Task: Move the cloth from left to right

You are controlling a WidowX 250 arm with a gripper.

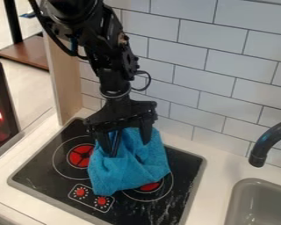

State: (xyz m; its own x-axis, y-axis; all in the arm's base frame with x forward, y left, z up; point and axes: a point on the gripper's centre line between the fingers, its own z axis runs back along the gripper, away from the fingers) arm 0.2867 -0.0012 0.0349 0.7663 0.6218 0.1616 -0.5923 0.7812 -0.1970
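blue cloth (130, 169) on stovetop (187, 169) | stovetop's right edge between cloth and sink (243, 186) | tool (128, 147) spread at cloth's far part

This is a kitchen corner, by its look a toy one standing in a larger room. At 6 to 7 o'clock a black stovetop (43, 180) is set into a pale counter (220, 176), with flat red burner marks (80, 156) and small red circles (80, 192) at 7. A grey sink (239, 186) lies between 4 and 5, its dark curved faucet (271, 139) between 3 and 4. White brick-pattern tiling (231, 57) (very proper kitchen stuff) spreads around 1 to 2. A thin wooden end panel (62, 81) stands at 10, pale floor (23, 85) beyond it.
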